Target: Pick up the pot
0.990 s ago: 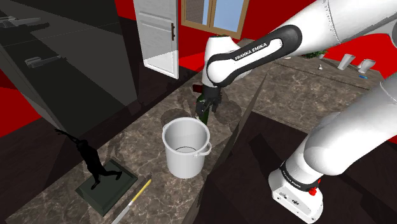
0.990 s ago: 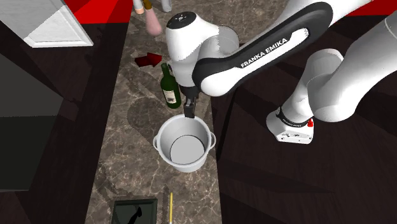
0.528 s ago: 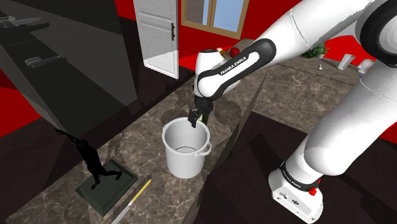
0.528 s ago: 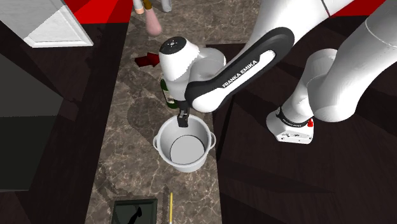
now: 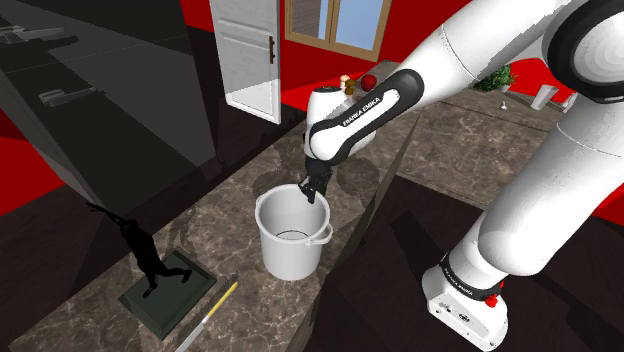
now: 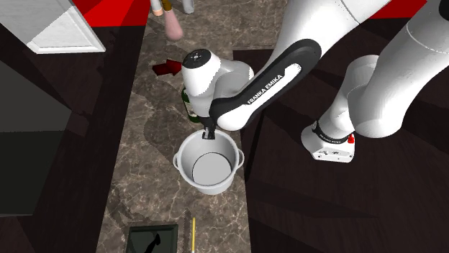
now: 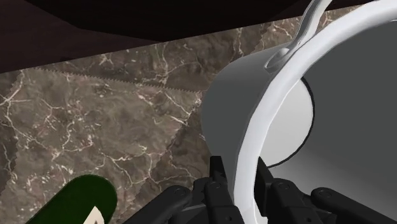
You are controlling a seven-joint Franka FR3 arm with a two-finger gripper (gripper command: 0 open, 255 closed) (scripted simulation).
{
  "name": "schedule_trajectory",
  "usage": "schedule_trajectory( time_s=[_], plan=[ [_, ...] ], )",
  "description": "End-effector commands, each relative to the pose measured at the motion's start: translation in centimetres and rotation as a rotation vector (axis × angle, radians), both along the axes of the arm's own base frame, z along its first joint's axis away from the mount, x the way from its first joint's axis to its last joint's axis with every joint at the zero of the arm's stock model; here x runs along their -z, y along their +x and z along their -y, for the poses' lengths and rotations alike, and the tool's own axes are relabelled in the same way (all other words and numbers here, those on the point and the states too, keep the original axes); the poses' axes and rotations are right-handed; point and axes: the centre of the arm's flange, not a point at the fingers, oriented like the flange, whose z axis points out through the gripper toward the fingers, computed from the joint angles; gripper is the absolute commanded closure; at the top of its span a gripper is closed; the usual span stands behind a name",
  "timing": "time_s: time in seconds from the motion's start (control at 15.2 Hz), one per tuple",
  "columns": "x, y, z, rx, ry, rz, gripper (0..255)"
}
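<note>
Claw (image 7: 240, 183) clamped on pot (image 7: 238, 108) rim, wrist view; shoulder view adds figurine (image 5: 146, 256).

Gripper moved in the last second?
Yes. In the shoulder view the gripper has dropped from above the pot down to its far rim.

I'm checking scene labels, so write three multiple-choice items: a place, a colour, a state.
1. The bottle stands: A) inside the pot; B) beside the pot on the counter; C) on the floor.
2. The pot is: A) red; B) green; C) white.
3. The pot is: A) upright; B) tipped over; C) upside down.
Answers: 1 B, it shows outside the pot's wall; 2 C, wall and rim are white; 3 A, its opening faces up.
</note>
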Motion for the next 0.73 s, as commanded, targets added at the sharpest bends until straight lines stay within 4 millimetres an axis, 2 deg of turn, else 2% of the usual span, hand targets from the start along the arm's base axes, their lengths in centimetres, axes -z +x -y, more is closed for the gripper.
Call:
schedule_trajectory(
  time_s=[0.0,0.4,0.66],
  plan=[
    [0.0,0.0,0.0,0.0,0.0,0.0,255],
    [0.1,0.0,-0.1,0.0,0.0,0.0,255],
    [-2.0,0.0,-0.1,0.0,0.0,0.0,255]
  ],
)
